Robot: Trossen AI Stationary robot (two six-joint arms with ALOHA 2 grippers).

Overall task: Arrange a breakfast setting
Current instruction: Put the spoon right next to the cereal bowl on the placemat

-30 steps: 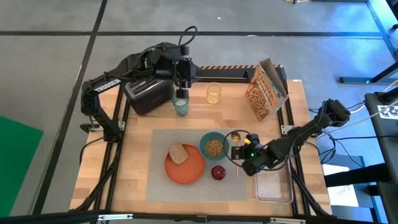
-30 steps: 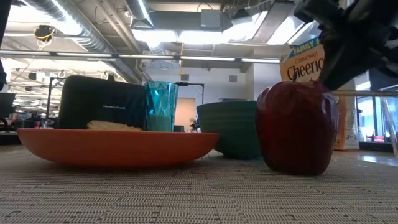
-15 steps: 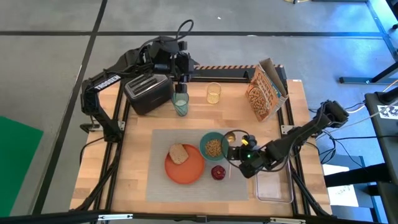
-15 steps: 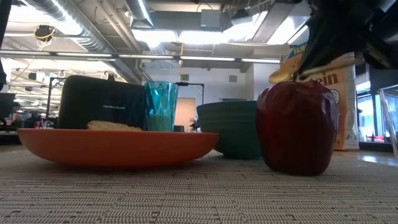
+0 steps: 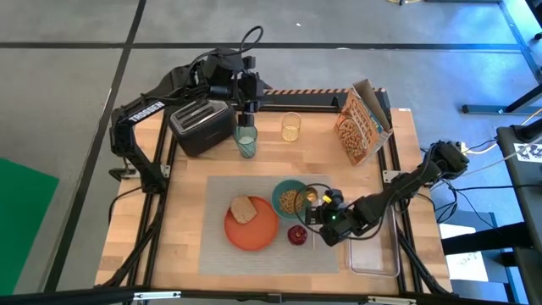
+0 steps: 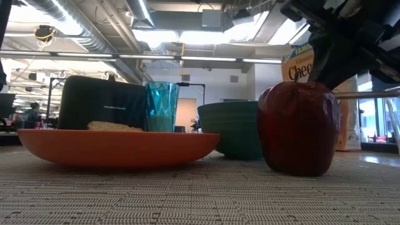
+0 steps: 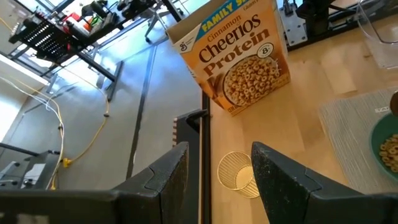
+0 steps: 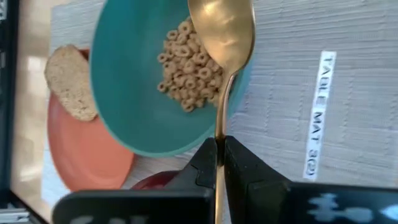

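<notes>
Overhead and mat-level views, plus close wrist cameras, sharing the teal bowl (image 5: 290, 200).

Bright, even overhead light; soft shadows; sharp.

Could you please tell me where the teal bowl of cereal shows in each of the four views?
High view: teal bowl on the grey placemat, right of the orange plate.
Low view: bowl centre, behind the plate.
Left wrist view: only part of it, right edge.
Right wrist view: bowl under the gold spoon.
Shared landmark: the grey placemat.
</notes>
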